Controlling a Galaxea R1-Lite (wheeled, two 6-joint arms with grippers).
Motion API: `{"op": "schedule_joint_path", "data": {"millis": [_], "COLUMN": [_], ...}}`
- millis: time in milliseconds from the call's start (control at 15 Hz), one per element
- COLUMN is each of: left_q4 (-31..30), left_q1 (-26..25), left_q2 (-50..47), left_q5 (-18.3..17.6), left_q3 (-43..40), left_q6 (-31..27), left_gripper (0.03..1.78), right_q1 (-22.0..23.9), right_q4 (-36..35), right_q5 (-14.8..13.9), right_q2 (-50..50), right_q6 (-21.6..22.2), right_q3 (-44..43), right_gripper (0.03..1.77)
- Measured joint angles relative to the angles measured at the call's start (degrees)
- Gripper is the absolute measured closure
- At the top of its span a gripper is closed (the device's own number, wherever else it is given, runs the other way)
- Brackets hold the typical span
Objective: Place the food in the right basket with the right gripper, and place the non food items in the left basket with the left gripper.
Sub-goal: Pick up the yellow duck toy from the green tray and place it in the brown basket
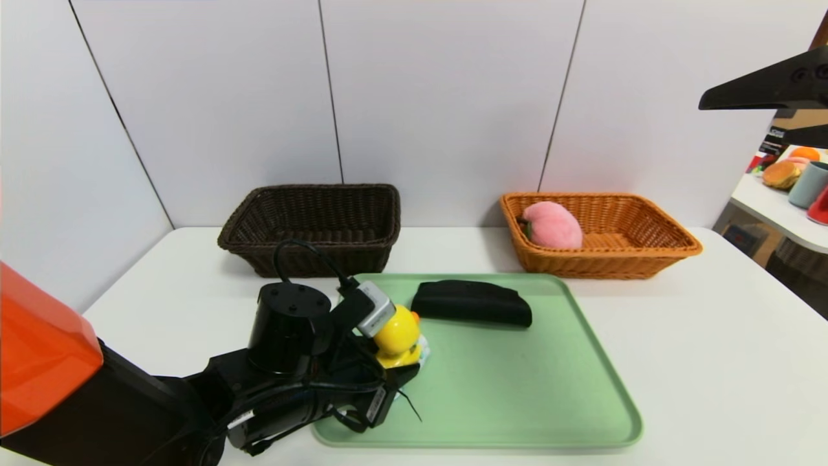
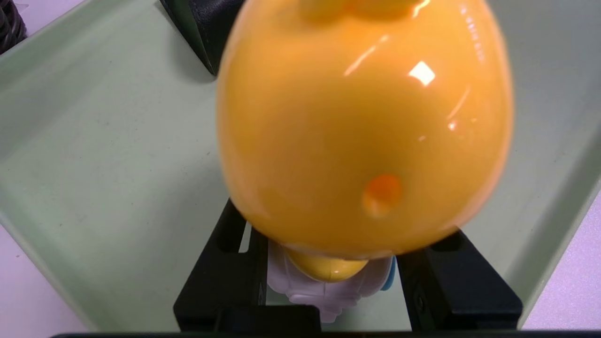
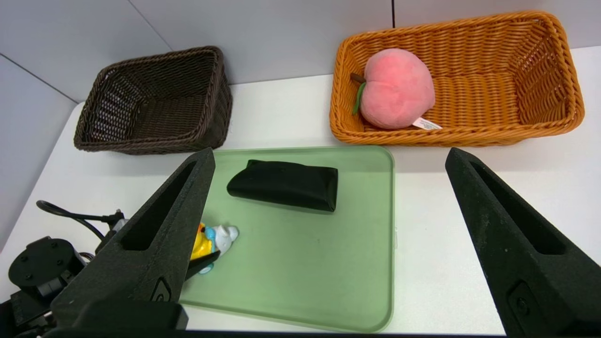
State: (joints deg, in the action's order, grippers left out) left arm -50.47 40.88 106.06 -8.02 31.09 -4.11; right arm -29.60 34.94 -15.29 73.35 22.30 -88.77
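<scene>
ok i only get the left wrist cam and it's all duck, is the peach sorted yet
Observer: Yes, the peach lies inside the orange basket.
Operator: anything in the dark basket
Observer: No, the dark brown basket holds nothing.
Operator: and the pouch
Observer: The black pouch lies on the green tray, beyond the duck toy that the left gripper is at.

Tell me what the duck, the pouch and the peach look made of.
Duck: hard glossy plastic, judging by its sharp highlights. Pouch: matte black, probably fabric or soft leatherette; no shine, rounded folded edges. Peach: soft plush, with a fuzzy pink nap and a sewn-in white tag.
</scene>
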Motion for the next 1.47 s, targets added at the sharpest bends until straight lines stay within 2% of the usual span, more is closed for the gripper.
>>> {"op": "schedule_joint_path", "data": {"millis": [1133, 1467], "left_q4": [0.5, 0.6], "left_q1": [0.0, 0.0], "left_q2": [-4.1, -6.7], "left_q5": [0.0, 1.0], "left_q3": [-0.1, 0.7], "left_q6": [1.8, 1.8], "left_gripper": [1.06, 1.06], "right_q1": [0.1, 0.1], "right_q4": [-0.1, -0.1], "right_q5": [0.2, 0.3], "right_q2": [-0.9, -1.4], "right_q6": [0.0, 0.1], "right_q3": [2.8, 3.9], "right_gripper": [0.1, 0.1]}}
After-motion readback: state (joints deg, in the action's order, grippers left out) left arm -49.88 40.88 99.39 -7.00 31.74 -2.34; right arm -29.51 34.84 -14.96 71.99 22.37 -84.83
